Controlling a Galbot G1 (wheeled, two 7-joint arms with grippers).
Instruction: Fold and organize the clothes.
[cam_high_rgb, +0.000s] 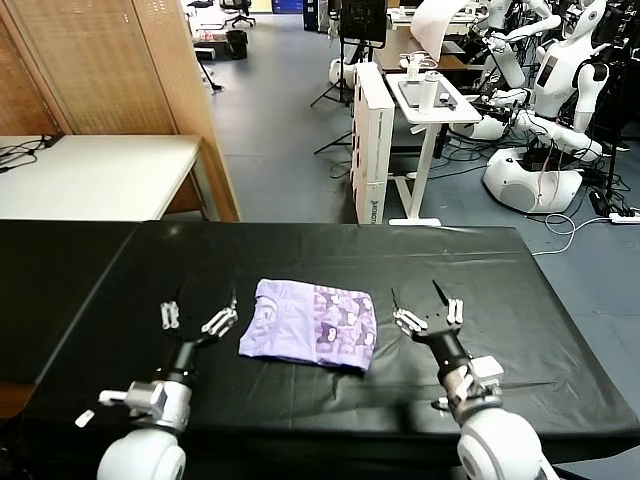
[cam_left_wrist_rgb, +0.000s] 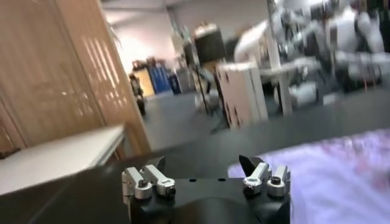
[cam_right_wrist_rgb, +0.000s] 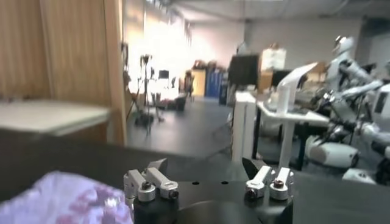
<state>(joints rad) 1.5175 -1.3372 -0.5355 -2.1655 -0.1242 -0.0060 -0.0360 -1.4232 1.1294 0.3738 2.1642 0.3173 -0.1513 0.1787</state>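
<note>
Lavender shirt (cam_high_rgb: 310, 325) lies folded on our black table (cam_high_rgb: 520, 290), long axis running left to right, printed side toward our right. Our left claw (cam_high_rgb: 198, 313) and right claw (cam_high_rgb: 428, 308) flank it, both spread wide, holding nothing.

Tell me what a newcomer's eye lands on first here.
The folded lavender T-shirt, printed side up, lies mid-table on the black tabletop, the only bright thing there. The left gripper and right gripper sit open on either side of it, touching nothing. Behind the table, white humanoid robots crowd the far right of the lab.
</note>
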